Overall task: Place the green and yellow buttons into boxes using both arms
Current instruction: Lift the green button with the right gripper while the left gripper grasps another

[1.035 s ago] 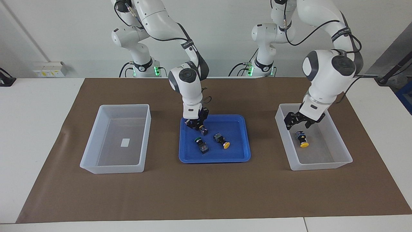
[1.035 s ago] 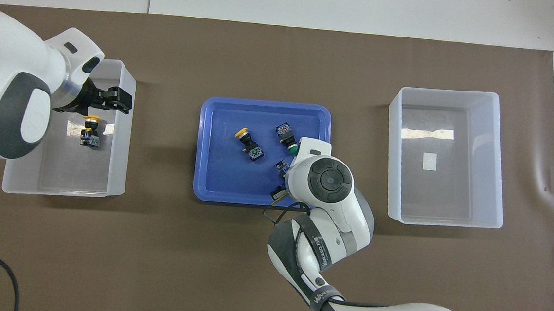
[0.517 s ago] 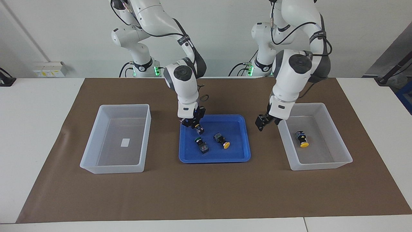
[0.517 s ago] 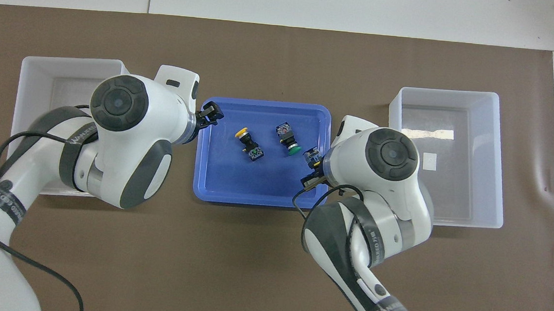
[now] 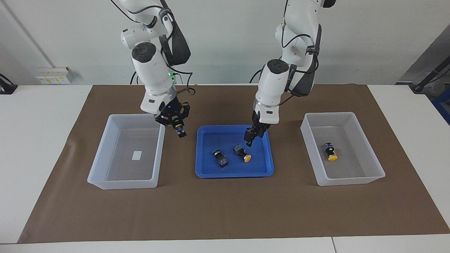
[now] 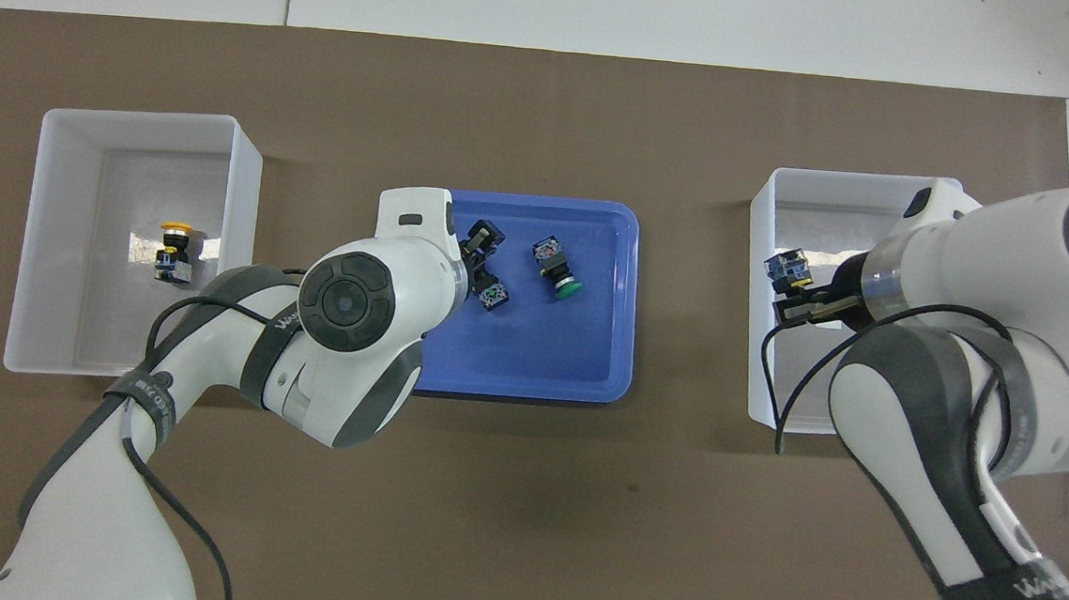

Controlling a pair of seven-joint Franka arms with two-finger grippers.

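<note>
A brown mat (image 5: 225,211) covers the table (image 5: 35,140). On it, a blue tray (image 5: 262,172) sits between two boxes. The tray holds a green button (image 5: 220,157) and a yellow button (image 5: 242,153). The left end effector (image 5: 251,138) hangs over the tray; its fingers are open. The right end effector (image 5: 177,123), gripping a button (image 5: 180,132), hovers beside the empty box (image 5: 105,182). The other box (image 5: 351,181) holds a second yellow button (image 5: 329,151).
</note>
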